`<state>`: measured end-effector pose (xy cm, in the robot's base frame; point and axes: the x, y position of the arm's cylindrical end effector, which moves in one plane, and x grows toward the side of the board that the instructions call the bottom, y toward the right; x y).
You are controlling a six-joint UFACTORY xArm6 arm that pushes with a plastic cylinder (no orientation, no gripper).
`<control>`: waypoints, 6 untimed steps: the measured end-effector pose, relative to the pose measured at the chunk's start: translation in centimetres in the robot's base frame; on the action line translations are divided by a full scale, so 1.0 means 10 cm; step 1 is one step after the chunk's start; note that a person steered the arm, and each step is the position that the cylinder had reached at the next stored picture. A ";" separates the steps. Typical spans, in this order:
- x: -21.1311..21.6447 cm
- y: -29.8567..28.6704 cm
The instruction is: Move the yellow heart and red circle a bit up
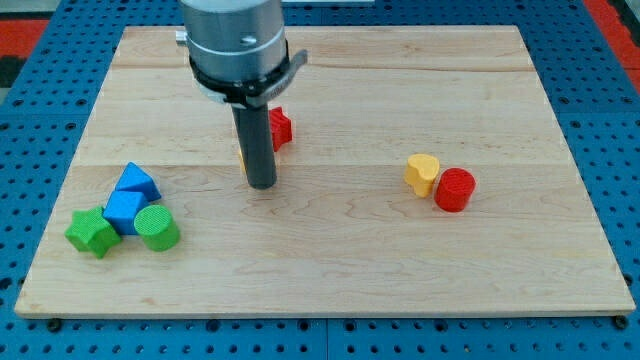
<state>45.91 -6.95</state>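
Camera view of a wooden worktop (400, 260) resting on a blue perforated base (620, 120). The arm enters from the view's top; its grey cylindrical housing (236, 40) carries a straight dark rod, and my tip (261, 185) rests on the board left of centre. This end effector has no jaws, so it neither clasps nor releases anything.

The 2 task blocks lie at the view's right of centre: the yellow heart (423, 172) and, touching it at its lower right, the red circle (455, 189). Both are well apart from my tip, which stands to their left at about the same height in the view.

Just above and to the right of my tip, a red star (281, 127) is partly hidden behind the rod. A sliver of another block shows at the rod's left edge, too hidden to name.

At the view's lower left, 4 blocks cluster together: a blue triangle (136, 182), a blue cube (124, 210), a green star (92, 232) and a green circle (157, 227).
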 end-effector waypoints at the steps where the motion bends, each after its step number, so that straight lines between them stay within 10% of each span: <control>1: -0.22 0.07; 4: 0.84 2.16; 6: 0.64 2.68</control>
<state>52.32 19.84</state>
